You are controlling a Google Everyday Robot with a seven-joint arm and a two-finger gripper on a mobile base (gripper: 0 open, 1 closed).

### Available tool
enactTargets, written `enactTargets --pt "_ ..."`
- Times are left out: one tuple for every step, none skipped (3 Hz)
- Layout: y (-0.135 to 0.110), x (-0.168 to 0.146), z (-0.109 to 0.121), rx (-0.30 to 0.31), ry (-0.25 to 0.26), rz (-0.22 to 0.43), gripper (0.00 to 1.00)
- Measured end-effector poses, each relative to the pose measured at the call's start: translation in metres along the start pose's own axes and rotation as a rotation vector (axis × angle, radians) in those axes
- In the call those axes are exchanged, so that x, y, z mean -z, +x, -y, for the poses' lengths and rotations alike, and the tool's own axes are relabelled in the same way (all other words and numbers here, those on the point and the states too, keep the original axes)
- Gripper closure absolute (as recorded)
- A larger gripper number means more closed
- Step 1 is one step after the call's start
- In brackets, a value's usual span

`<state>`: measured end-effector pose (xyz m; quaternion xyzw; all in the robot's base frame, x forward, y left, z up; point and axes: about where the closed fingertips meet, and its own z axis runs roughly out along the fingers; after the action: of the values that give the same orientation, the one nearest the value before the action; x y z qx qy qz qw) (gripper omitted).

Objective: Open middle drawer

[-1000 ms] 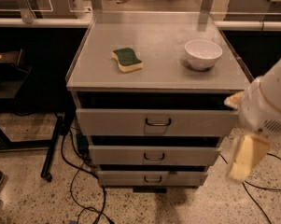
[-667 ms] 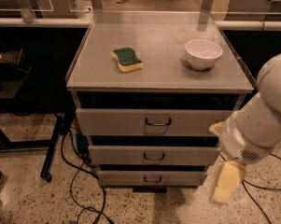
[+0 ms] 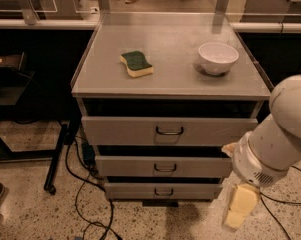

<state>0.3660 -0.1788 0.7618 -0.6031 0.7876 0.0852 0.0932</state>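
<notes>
Middle drawer [image 3: 140,167], grey front with a small wire handle [image 3: 165,168], sits between the taller top drawer [image 3: 120,130] and the narrow bottom drawer [image 3: 135,190]; its inside is hidden, and its right end is covered by the white arm [image 3: 282,134]. Gripper [image 3: 239,208] hangs low off the cabinet's right front corner, well apart from the handle; it is open. On the cabinet top [image 3: 175,79]: green-and-yellow sponge [image 3: 136,64] left, white bowl [image 3: 218,57] right.
</notes>
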Motion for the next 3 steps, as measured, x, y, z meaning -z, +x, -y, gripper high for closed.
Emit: enactTargets --pt "0.002 -0.022 -0.011 -0.014 -0.054 0.04 0.0" --pt "0.0 -0.072 -0.01 -0.058 -0.112 0.087 0.0" --pt "-0.008 -0.121 0.014 -0.092 -0.132 0.124 0.0"
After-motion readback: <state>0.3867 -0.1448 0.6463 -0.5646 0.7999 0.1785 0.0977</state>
